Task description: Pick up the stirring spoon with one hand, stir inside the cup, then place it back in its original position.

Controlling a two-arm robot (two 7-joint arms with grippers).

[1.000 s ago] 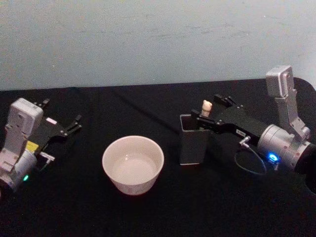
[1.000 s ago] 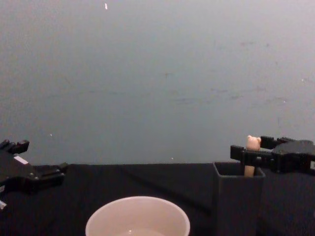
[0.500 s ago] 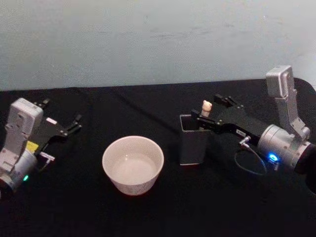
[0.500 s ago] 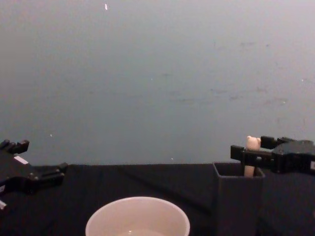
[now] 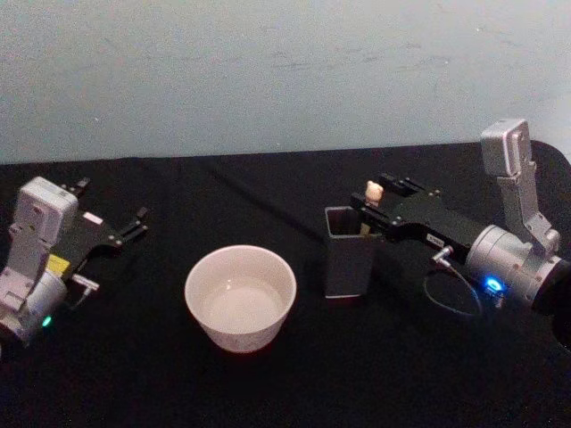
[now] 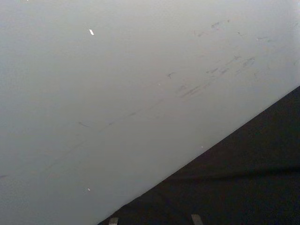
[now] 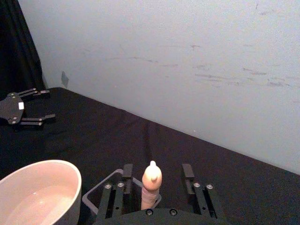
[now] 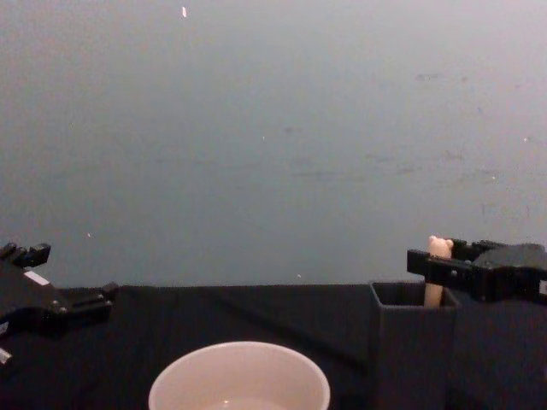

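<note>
Table (image 5: 268,192): flat, covered in matte black cloth; pale blue-grey wall behind.

Spoon (image 7: 151,182): slim, pale beige, smooth stick with a small rounded bear-head top. It stood in the holder (image 5: 350,259), long axis near vertical, head end up and clear of the rim, lower stem hidden inside. It sat at the holder's far right corner in the head view.

Holder: dark grey, square-sided, thin-walled, open-topped, upright on the cloth.

Cup (image 5: 234,337): wide, round, cream-white, with a smooth thin rim and walls tapering to a narrower base. It was upright, just left of the holder and not touching it.

Right gripper (image 5: 377,193): black, flat-linked fingers level with the spoon's head above the holder's rim. Fingers apart, one on each side of the spoon, with a gap visible on both sides in the right wrist view. No contact seen.

Left gripper (image 5: 111,205): low over the table's left side, well apart from the cup, fingers spread, nothing between them.
</note>
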